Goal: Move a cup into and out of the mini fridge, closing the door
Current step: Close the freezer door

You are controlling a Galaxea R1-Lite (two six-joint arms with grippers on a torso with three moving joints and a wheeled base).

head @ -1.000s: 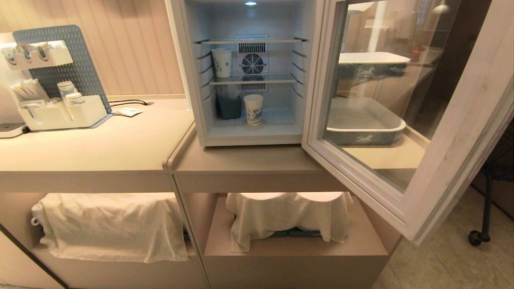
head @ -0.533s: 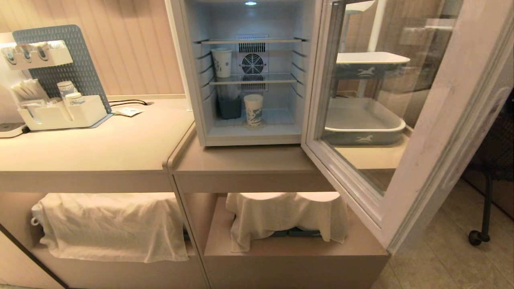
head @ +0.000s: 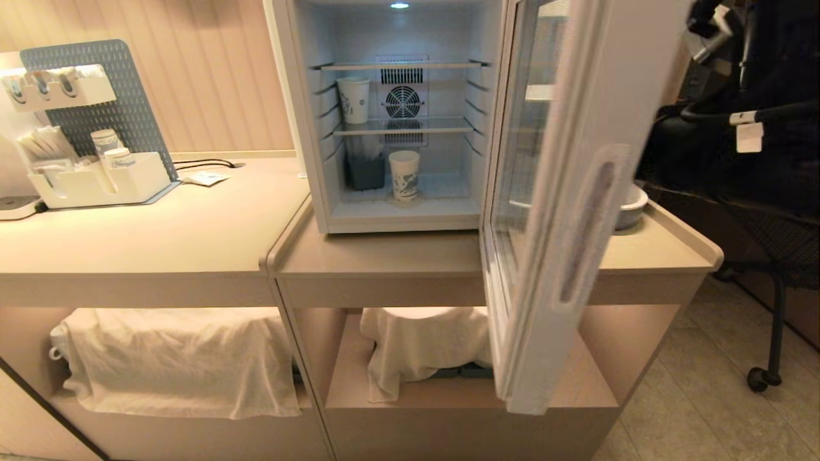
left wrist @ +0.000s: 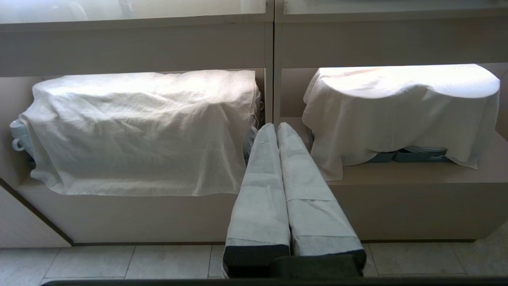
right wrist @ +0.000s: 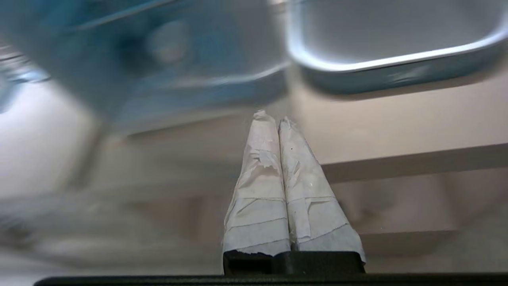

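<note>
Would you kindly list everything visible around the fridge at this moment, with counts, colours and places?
mini fridge: one, white, on the right-hand counter, lit inside.
door: one, pale frame with glass, partly open, hinged on the fridge's right.
cup: one, white with blue print, on the fridge floor.
second cup: one, white with print, on the fridge's middle shelf, left.
dark container: one, grey-blue, fridge floor, left of the cup.
organiser: one, white with grey pegboard, holding cups, on the left counter.
cloths: two, white, draped over items on the lower shelves.
trays: two, grey-blue, one above the other, right of the fridge.
left gripper: one, white-wrapped, shut, low before the shelves.
right gripper: one, white-wrapped, shut, empty, near the trays.
</note>
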